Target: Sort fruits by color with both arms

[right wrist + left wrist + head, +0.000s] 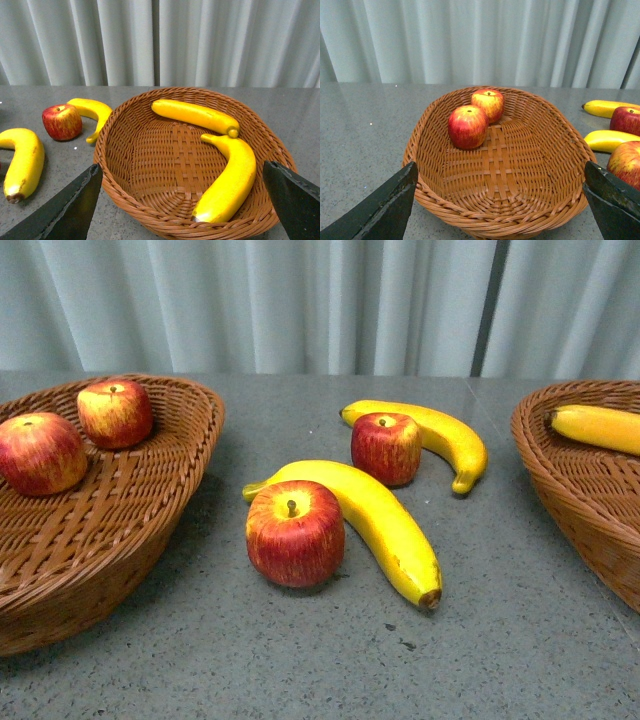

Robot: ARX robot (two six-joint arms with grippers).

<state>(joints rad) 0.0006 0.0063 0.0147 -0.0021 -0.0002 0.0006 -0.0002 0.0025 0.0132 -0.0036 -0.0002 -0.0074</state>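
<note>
Facing apple basket (510, 175) and banana basket (170, 160) — left jaws, right jaws gape empty.

Wicker basket (165, 160) holding two bananas (195, 114), apple (62, 122) seemingly touching a third banana (93, 109) outside, hand (180, 167) spread wide

The left basket (120, 570) runs off the left edge of the front view. The right basket (530, 440) runs off the right edge, and so does a third banana (600, 427) lying in it. The near apple (295, 533) hides part of the near banana (385, 520), and the far apple (386, 448) hides part of the far banana (450, 435). Of the left gripper (501, 170) and the right gripper (182, 169), each wrist view shows only two dark finger ends, cut off at the lower corners.
</note>
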